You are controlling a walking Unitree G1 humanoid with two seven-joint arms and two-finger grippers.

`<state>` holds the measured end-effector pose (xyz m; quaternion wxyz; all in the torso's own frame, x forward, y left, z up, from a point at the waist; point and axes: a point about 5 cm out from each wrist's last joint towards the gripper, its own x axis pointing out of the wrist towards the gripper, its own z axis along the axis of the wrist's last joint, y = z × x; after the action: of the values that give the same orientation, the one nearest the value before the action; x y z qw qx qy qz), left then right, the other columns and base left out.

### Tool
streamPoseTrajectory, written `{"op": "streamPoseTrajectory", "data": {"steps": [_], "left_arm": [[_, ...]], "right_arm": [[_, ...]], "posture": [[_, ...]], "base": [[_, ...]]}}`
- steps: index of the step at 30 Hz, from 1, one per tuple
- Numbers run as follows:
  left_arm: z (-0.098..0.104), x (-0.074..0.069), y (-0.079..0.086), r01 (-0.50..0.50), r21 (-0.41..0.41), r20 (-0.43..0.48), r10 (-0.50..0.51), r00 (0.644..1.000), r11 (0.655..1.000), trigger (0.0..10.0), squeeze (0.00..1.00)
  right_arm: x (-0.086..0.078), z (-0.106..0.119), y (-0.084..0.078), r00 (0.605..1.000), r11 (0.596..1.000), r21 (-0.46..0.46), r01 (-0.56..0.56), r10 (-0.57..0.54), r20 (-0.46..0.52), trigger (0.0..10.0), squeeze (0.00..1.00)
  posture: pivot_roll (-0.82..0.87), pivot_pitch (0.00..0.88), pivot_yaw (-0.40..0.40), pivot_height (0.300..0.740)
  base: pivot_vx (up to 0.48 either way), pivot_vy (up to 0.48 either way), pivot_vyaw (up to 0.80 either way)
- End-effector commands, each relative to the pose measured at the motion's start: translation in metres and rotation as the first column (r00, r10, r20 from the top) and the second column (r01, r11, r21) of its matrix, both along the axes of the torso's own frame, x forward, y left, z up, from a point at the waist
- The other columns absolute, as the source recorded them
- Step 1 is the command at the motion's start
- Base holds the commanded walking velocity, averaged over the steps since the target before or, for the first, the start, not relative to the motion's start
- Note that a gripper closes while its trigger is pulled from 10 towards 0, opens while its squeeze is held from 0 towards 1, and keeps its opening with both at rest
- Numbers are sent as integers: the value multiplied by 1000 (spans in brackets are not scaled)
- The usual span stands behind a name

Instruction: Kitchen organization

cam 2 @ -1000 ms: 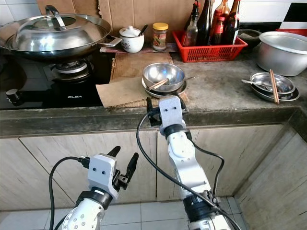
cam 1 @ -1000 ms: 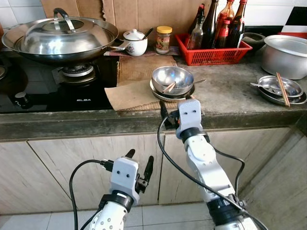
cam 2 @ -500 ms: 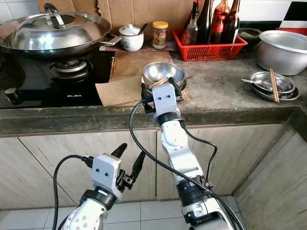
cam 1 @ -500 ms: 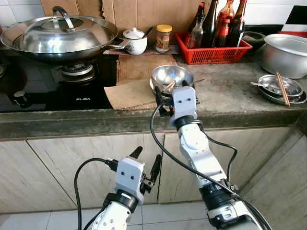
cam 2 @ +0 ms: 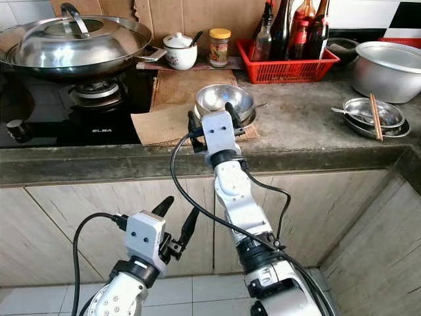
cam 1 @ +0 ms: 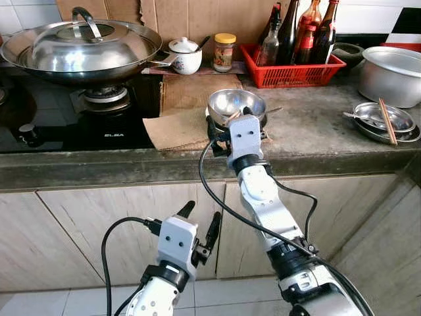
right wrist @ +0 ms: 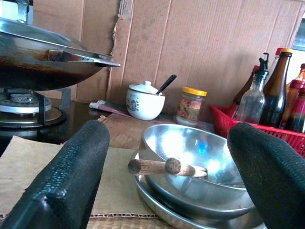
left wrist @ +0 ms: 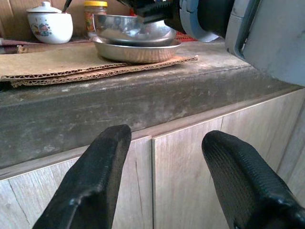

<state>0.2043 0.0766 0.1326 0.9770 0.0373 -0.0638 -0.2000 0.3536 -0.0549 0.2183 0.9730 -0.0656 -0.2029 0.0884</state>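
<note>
A shiny steel bowl (cam 1: 235,103) sits in a shallow steel plate (right wrist: 157,202) on the counter, near its front edge. Two wooden sticks lie across the bowl's near rim. My right gripper (cam 1: 229,120) is raised to counter height just in front of the bowl, open, with one finger (right wrist: 71,181) on each side of the bowl in the right wrist view and nothing held. My left gripper (cam 1: 199,220) hangs low in front of the wooden cabinet doors (left wrist: 186,167), open and empty.
A lidded wok (cam 1: 79,49) stands on the stove at the left. Cardboard (cam 1: 181,125) lies under the bowl. Behind are a white pot (cam 1: 185,58), a jar (cam 1: 224,52) and a red basket of bottles (cam 1: 293,69). A big steel pot (cam 1: 395,76) and dishes with chopsticks (cam 1: 385,122) sit right.
My right gripper has risen from the counter's front edge and moved forward and left, up to the steel bowl. The left gripper has shifted slightly right and stayed open.
</note>
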Motion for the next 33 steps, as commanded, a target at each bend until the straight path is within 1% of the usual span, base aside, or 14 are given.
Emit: {"op": "streamPoseTrajectory", "data": {"steps": [1,4,5,6,7,8,9,10,11,25,33], "left_arm": [[-2,-1,0,3,8,2,-3,1000,1000,10000,0],[-2,-1,-1,4,8,3,-4,1000,1000,10000,0],[-2,0,-1,4,8,4,-5,1000,1000,10000,0],[-2,0,-1,4,8,4,-5,1000,1000,10000,0],[-2,0,0,4,8,4,-4,1000,1000,10000,0],[-2,0,0,3,8,4,-3,1000,1000,10000,0],[-2,0,-1,2,8,4,-2,1000,1000,10000,0],[-2,0,-1,2,8,4,-2,1000,1000,10000,0],[-2,0,0,1,8,3,-1,1000,1000,10000,0],[-1,1,0,-7,6,9,7,1000,1000,10000,0],[-1,1,-1,-10,7,10,10,1000,1000,10000,0]], "right_arm": [[3,3,2,1000,1000,1,4,-4,10,10000,0],[5,4,3,1000,1000,-3,8,-8,10,10000,0],[6,4,4,1000,1000,-8,10,-10,9,9725,0],[6,4,4,1000,1000,-8,10,-10,9,9725,0],[7,4,4,1000,1000,-9,11,-11,8,8784,0],[7,4,5,1000,1000,-11,12,-12,7,7490,0],[8,4,5,1000,1000,-14,16,-16,6,2510,0],[9,4,5,1000,1000,-14,17,-17,6,2510,0],[9,4,5,1000,1000,-14,19,-19,7,0,0],[14,10,8,1000,1000,-6,22,-21,20,0,0],[16,12,7,999,1000,-3,27,-27,29,0,0]], "posture": [[183,55,-50,740],[182,56,-55,740],[182,58,-56,740],[182,58,-56,740],[182,58,-56,740],[182,58,-56,740],[182,61,-58,740],[182,61,-58,740],[182,61,-58,740],[182,65,-65,740],[183,67,-68,740]], "base": [[0,0,0],[0,0,0],[0,0,0],[0,0,0],[0,0,0],[0,0,0],[0,0,0],[0,0,0],[0,0,0],[0,0,0],[0,0,0]]}}
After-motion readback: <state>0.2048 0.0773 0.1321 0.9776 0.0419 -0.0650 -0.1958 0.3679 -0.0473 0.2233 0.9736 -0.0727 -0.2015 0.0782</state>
